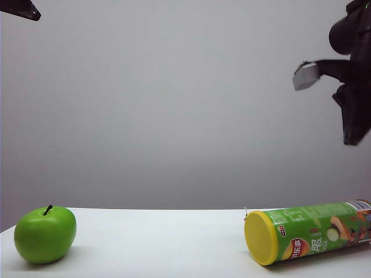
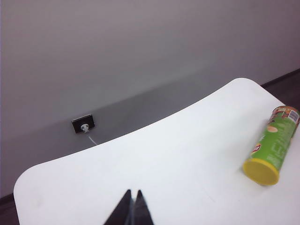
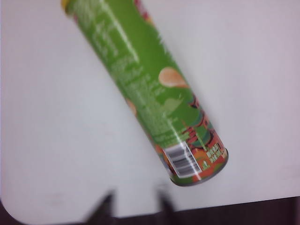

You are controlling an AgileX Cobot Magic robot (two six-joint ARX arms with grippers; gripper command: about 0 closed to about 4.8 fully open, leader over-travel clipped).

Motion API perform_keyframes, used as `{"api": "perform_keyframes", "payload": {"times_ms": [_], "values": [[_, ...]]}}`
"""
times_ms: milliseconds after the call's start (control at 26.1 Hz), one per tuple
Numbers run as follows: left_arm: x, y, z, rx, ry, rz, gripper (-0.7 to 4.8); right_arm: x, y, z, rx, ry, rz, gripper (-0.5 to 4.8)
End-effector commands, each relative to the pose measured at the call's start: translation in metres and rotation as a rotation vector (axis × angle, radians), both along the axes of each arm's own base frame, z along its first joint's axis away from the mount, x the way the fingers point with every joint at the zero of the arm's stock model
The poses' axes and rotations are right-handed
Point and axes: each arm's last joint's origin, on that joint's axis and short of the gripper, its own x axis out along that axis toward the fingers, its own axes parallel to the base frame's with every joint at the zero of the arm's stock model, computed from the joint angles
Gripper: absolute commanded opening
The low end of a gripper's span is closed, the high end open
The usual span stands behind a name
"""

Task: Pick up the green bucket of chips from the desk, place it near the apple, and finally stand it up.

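The green bucket of chips (image 1: 310,233) lies on its side at the right of the white desk (image 1: 162,243), its yellow lid facing left. The shiny green apple (image 1: 45,234) sits far off at the desk's left end. My right gripper (image 3: 136,198) hovers open and empty above the desk's edge, just short of the bucket of chips (image 3: 147,89) and its barcode end. In the exterior view the right arm (image 1: 352,87) hangs high above the bucket. My left gripper (image 2: 132,193) is shut and empty over the bare desk (image 2: 164,154), with the bucket of chips (image 2: 272,146) well off to one side.
A plain grey wall stands behind the desk. A dark wall socket (image 2: 83,124) with a thin white cable sits low on that wall. The desk has rounded corners, with dark floor beyond its edges. A piece of the left arm (image 1: 20,8) shows at the exterior view's top left.
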Motion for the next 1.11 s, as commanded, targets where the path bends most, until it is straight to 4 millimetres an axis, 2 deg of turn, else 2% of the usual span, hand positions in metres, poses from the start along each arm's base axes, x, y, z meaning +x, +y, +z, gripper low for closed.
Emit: {"api": "perform_keyframes", "payload": {"times_ms": [38,191,230,268,306,498,613,919,1110], "values": [[0.003,0.0,0.001,0.004,-0.025,-0.009,-0.05,0.0,0.003,0.003,-0.031,-0.049,0.16,3.03],[0.01,-0.001,-0.001,0.004,-0.023,-0.009,-0.05,0.006,0.011,0.003,-0.032,-0.128,0.214,3.22],[0.015,-0.001,-0.004,0.005,-0.014,-0.009,-0.05,0.01,0.018,0.001,-0.017,-0.162,0.249,4.02],[0.017,-0.001,-0.005,0.005,-0.008,-0.009,-0.05,0.011,0.022,0.0,-0.008,-0.173,0.26,4.59],[0.021,-0.001,-0.008,0.003,0.008,-0.016,-0.05,0.014,0.031,-0.003,-0.002,-0.188,0.273,4.79],[0.027,-0.003,-0.013,-0.002,0.022,-0.083,-0.05,0.021,0.058,-0.021,0.034,-0.116,0.123,4.79],[0.027,-0.004,-0.013,0.009,0.009,-0.104,-0.05,0.02,0.077,-0.041,-0.005,-0.036,0.145,4.79],[0.026,-0.004,-0.013,-0.007,0.005,-0.139,-0.05,0.02,0.079,-0.065,-0.05,0.047,0.154,4.79],[0.026,-0.005,-0.012,-0.01,-0.006,-0.153,-0.05,0.019,0.086,-0.09,-0.072,0.076,0.177,4.79]]}}
